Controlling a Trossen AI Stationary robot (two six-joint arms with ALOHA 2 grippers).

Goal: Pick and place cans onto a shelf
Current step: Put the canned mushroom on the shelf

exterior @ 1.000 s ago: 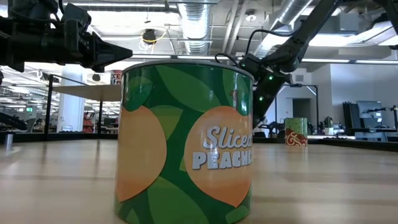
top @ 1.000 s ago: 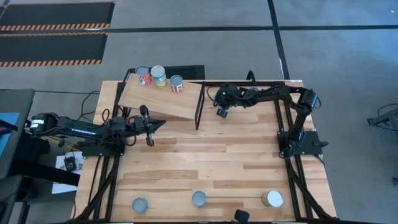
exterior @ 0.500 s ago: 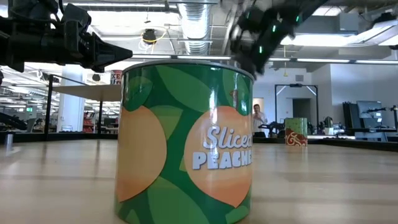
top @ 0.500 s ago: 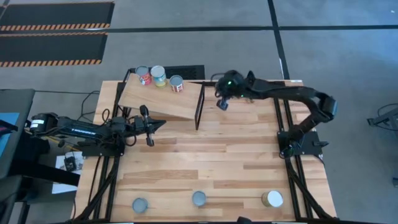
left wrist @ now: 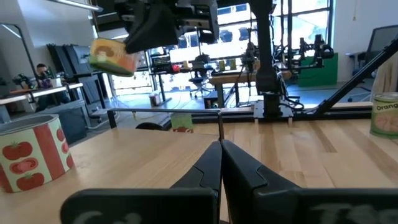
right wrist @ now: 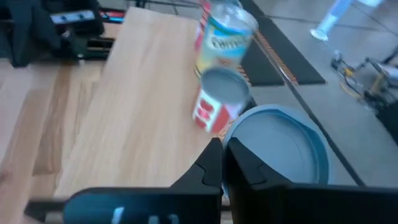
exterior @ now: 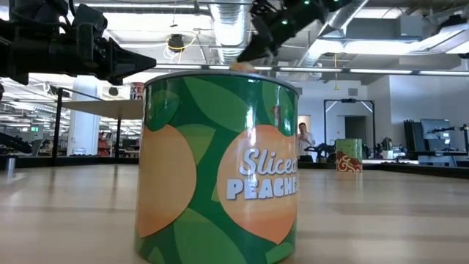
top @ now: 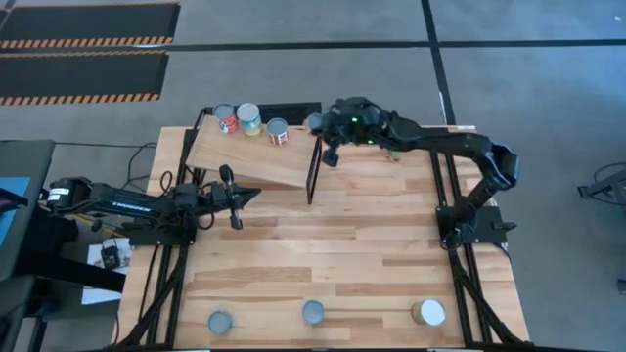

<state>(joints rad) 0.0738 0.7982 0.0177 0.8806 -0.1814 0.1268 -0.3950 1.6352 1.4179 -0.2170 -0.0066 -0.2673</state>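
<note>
The right gripper [top: 317, 124], fingers clenched on a can [right wrist: 278, 152], hangs over the shelf [top: 256, 154] at its far right to set it beside three cans [top: 250, 122], while the left gripper [top: 256, 194], fingers clenched on nothing, waits left of the shelf.

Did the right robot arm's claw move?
Yes. The right gripper swung from the tabletop's back edge toward the shelf, carrying a can near the three cans there.

Tabletop [top: 333, 244]: pale planked wood, smooth, satin sheen. Sloping shelf board [top: 249, 161]: light wood, matt, on a thin black metal frame [top: 315, 166]. Large green-and-orange peach can [exterior: 218, 165]: glossy printed label beneath a bright metal rim. Red tomato can [left wrist: 32, 152]: paper-like label, dull silvery top. Grey can lid [right wrist: 280, 149]: smooth, matt metal. Dark gripper fingers [left wrist: 239, 171]: matt black plastic.
</note>
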